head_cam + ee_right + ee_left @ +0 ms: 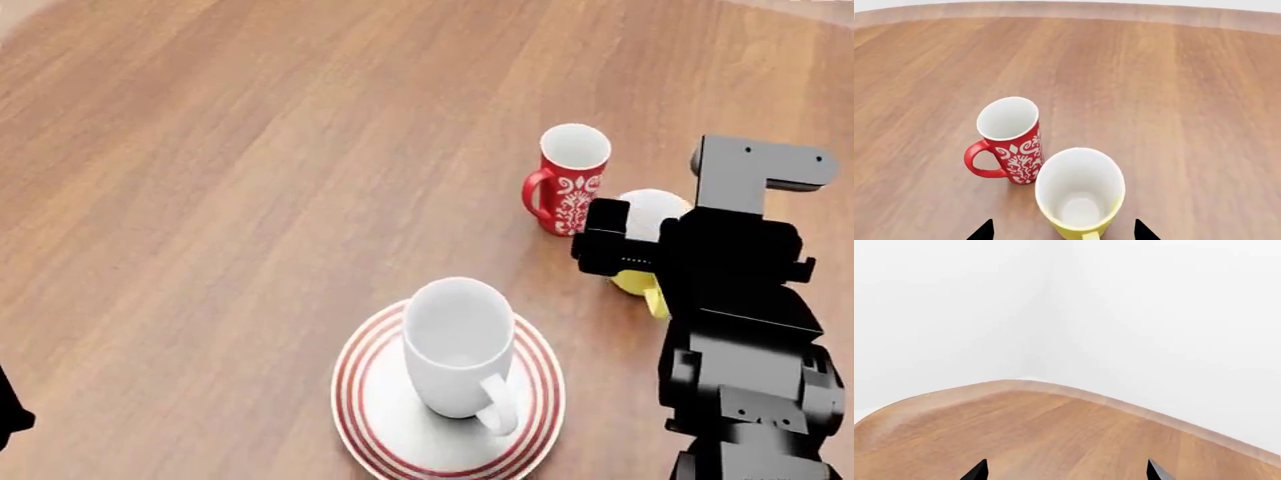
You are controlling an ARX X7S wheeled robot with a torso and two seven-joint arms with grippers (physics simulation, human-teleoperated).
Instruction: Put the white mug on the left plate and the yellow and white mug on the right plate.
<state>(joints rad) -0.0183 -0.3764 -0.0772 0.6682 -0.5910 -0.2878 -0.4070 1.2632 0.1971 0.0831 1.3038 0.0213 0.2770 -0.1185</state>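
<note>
A wooden table fills the head view. Near its front edge a ringed plate carries the white mug, upright, handle toward the robot, so that half of the task looks done. This plate lies well to the left of the right claw. No second plate appears in any view.

The right arm, black and bulky, reaches in from the right side and covers most of the yellow mug in the head view; only a yellow sliver and part of the white rim show.

The right wrist view gives what the head view hides. The yellow mug stands upright directly ahead of the claw, between its two spread finger tips, not yet pinched. Its handle points back toward the claw. A red patterned mug stands just beyond and to the claw's left, nearly touching the yellow one.

To grip well, the claw probably should ease forward with the mug centred, close on the body rather than the handle, and avoid nudging the red mug.

The left wrist view shows only bare table, a white wall, and the left claw spread and empty.
</note>
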